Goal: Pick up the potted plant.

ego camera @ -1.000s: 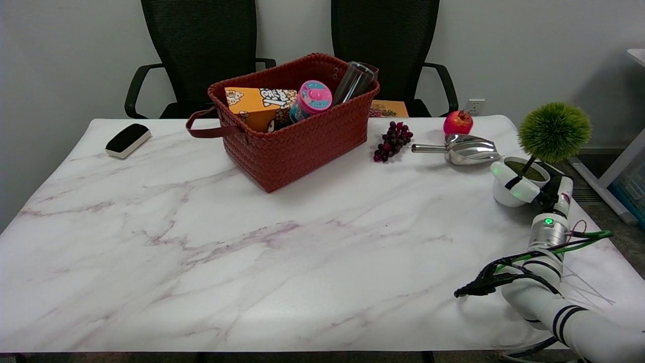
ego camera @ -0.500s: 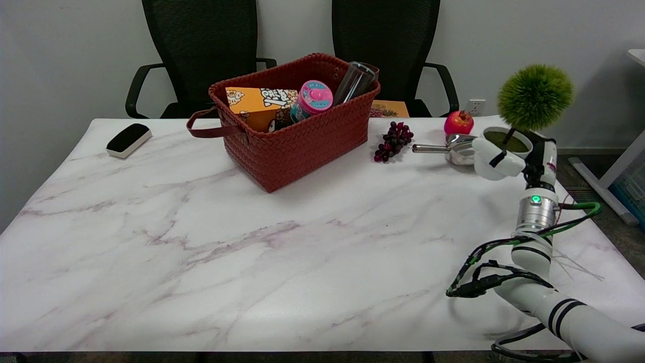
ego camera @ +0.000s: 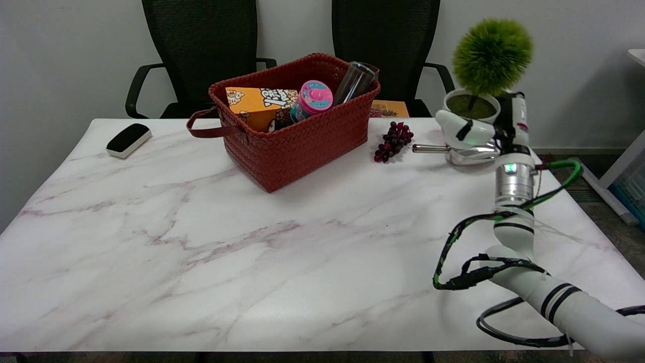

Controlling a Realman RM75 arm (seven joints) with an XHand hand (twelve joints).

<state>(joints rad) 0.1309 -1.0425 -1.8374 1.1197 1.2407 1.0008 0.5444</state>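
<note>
The potted plant (ego camera: pixel 491 54) is a round green tuft on a thin stem in a small white pot. It hangs in the air above the table's far right, in front of the metal scoop. My right hand (ego camera: pixel 496 128) grips the white pot, fingers wrapped around its side, and the pot stands roughly upright. The arm rises from the lower right corner, its wrist pointing up under the pot. Most of the pot's wall is hidden by my fingers.
A woven red basket (ego camera: pixel 302 141) with a snack box, a pink tin and a dark bottle stands at the back centre. Purple grapes (ego camera: pixel 392 141) and a metal scoop (ego camera: pixel 456 151) lie to its right. A black-and-white eraser (ego camera: pixel 128 140) rests far left. Two black chairs stand behind the marble table (ego camera: pixel 252 242).
My right hand has lifted the potted plant up and to the left, from just above the table's right edge to high over the scoop. The pomegranate is now hidden behind the pot.
</note>
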